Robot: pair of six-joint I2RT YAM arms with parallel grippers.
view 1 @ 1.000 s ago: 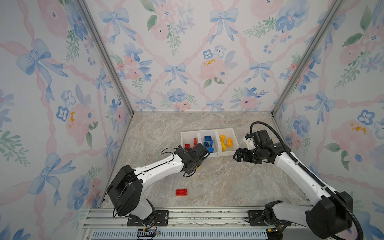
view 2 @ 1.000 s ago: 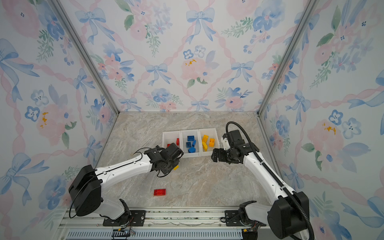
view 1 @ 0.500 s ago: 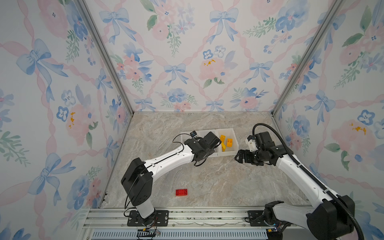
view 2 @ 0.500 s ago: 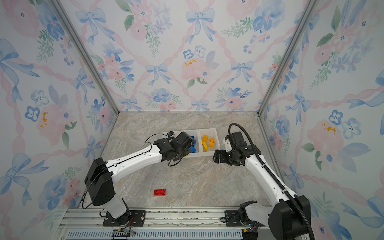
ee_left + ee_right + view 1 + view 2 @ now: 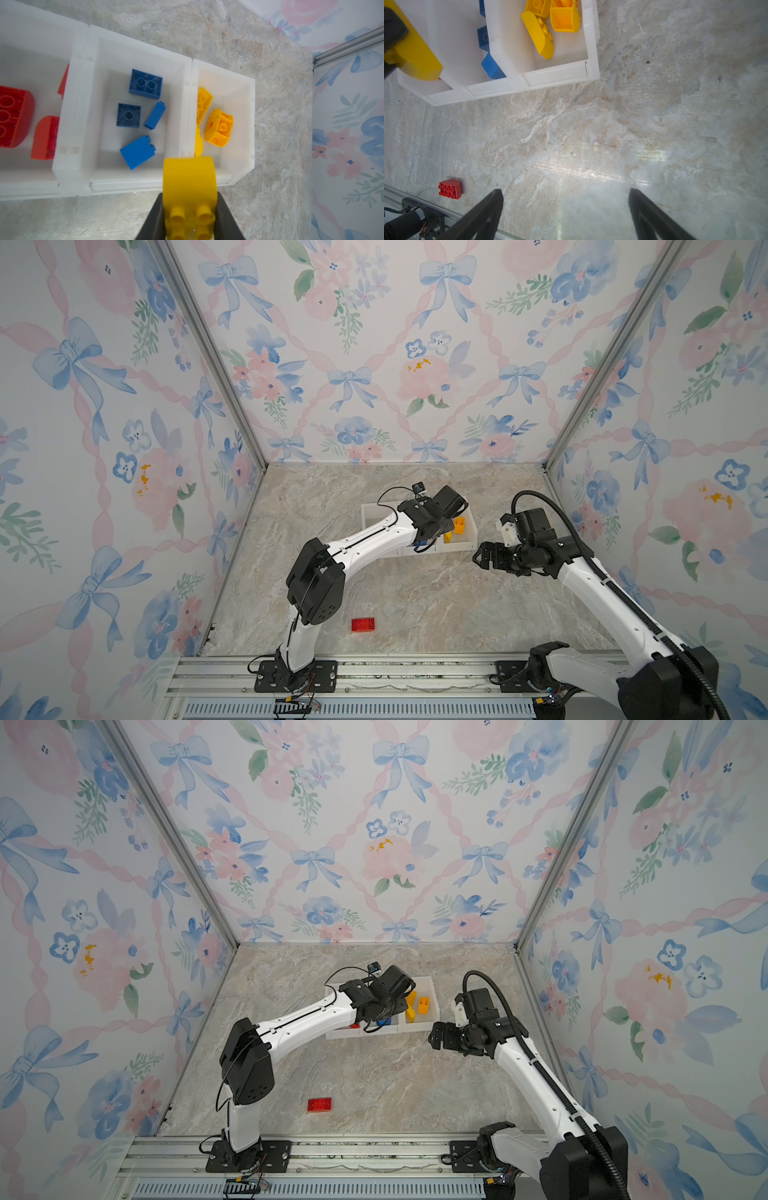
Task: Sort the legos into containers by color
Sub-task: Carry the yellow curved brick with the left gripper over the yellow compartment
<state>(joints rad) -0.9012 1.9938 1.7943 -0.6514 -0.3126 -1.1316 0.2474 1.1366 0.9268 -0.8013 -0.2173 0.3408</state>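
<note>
The left fingers (image 5: pixel 154 220) pinch a curved yellow brick (image 5: pixel 189 182) by its flat sides, with its studs on the wrist-camera side. It hangs above the row of bins (image 5: pixel 133 185). In the left wrist view it overlaps the near rim about where the blue bin (image 5: pixel 104 62) meets the yellow bin (image 5: pixel 247 104). It looks more over the yellow side, though its height makes the exact spot hard to judge.

That fits a drop by colour. Three yellow bricks (image 5: pixel 219 127) lie in that end bin, four blue bricks (image 5: pixel 145 83) in the middle one, and red bricks (image 5: pixel 14 116) in the red bin (image 5: pixel 31 62) at the other end.

The wall between blue and yellow is what stands in the way. Released too far toward the middle, the brick could strike that wall or tip in among the blues. The yellow bin has bare floor toward its outer wall.

The right fingers (image 5: pixel 481 214) are spread wide and hold nothing. They hover over bare bench (image 5: pixel 591 135) just past the yellow bin's end, clear of the left arm. One red brick (image 5: pixel 363 624) lies alone on the bench near the front rail, well apart from the bins and not yet sorted.
</note>
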